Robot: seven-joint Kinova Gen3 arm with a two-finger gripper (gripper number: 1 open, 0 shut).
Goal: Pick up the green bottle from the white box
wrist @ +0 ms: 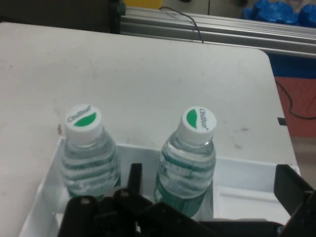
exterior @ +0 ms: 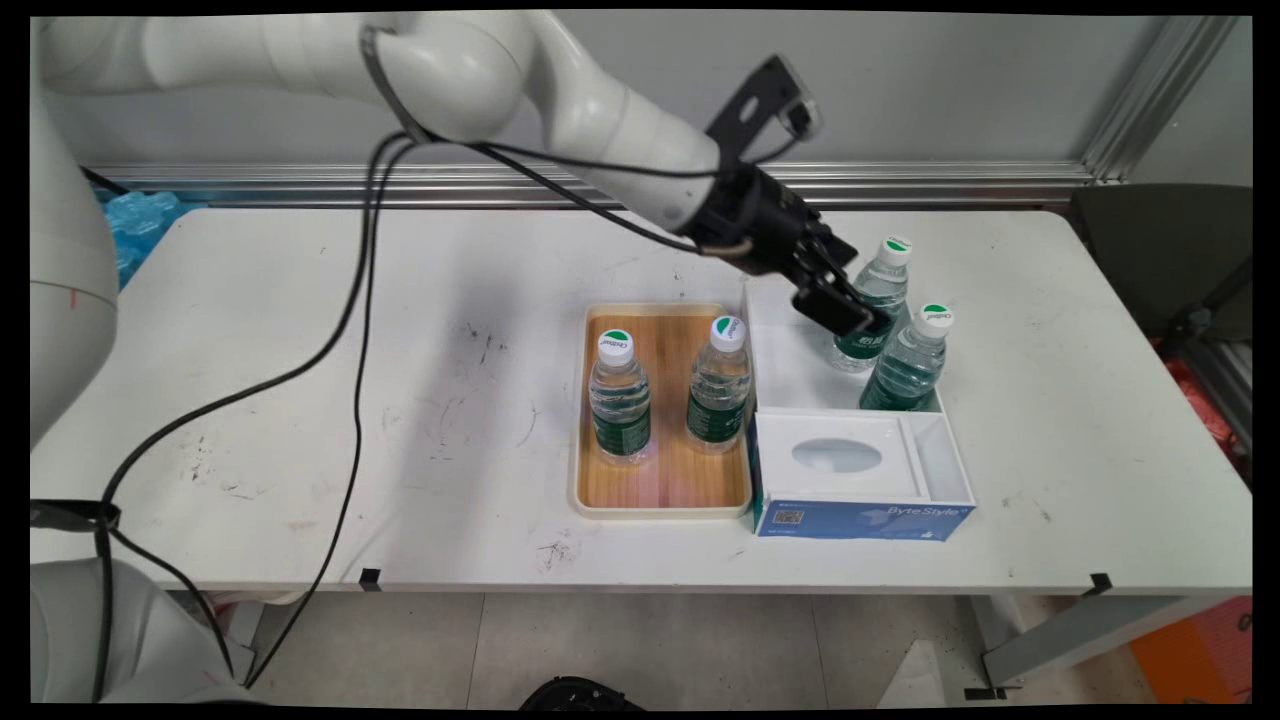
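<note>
Nearest the camera, a blue and white tissue box (exterior: 862,480) is seen lying on the white table (exterior: 300,400), its oval opening turned upward. Just to its left, a wooden tray (exterior: 662,500) with a cream rim is placed, and two water bottles with white caps are stood upright on it: one bottle (exterior: 620,398) on the left, another (exterior: 720,384) on the right, a little apart.

Behind the tissue box, a white open bin (exterior: 790,350) is set against the tray's right side. Two more capped bottles are held upright in its right part, a nearer bottle (exterior: 908,362) (wrist: 188,163) and a farther bottle (exterior: 872,305) (wrist: 89,158), close beside each other.

The black gripper (exterior: 848,310) (wrist: 212,197) is reached down over the bin from the upper left. In the hand view its fingers (wrist: 295,190) are seen spread wide, with the nearer bottle standing between them, untouched as far as can be told. Black cables (exterior: 350,330) are hung from the arm across the table's left half.
</note>
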